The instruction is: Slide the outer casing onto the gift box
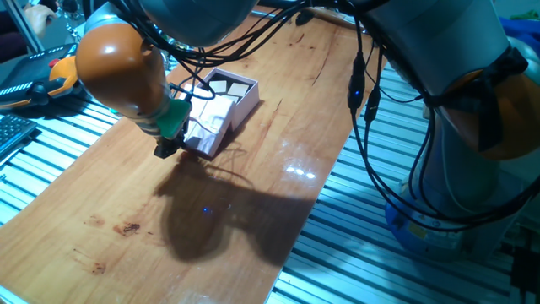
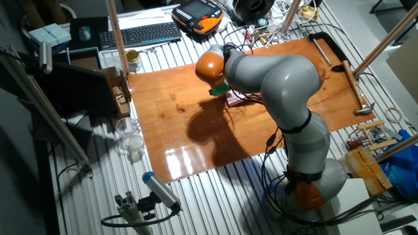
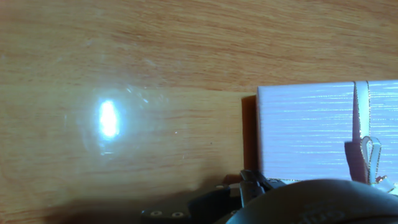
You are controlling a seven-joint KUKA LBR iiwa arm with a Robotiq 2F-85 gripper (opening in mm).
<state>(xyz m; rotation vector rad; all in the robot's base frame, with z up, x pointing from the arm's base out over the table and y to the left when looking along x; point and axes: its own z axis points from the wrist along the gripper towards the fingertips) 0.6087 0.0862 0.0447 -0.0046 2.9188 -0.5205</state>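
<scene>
The outer casing (image 1: pixel 211 125), a pale pink sleeve, lies on the wooden table (image 1: pixel 253 219) and partly covers the gift box (image 1: pixel 234 85). The box's far end sticks out and shows whitish squares against a dark inside. In the hand view the casing (image 3: pixel 305 130) fills the right side, with its cream ribbon and bow (image 3: pixel 371 155). My gripper (image 1: pixel 166 145) is low at the casing's near left end, right by its edge. One fingertip (image 3: pixel 252 182) shows by the casing's corner. The jaws show below the arm. In the other fixed view the gripper (image 2: pixel 219 90) and casing (image 2: pixel 236 98) are small.
The table's right edge (image 1: pixel 312 219) drops to slatted metal decking. A keyboard (image 2: pixel 140 34) and an orange pendant (image 2: pixel 198 14) lie behind the table. A glass jar (image 2: pixel 132 60) stands at its far left corner. A hammer (image 2: pixel 356 94) lies on the right.
</scene>
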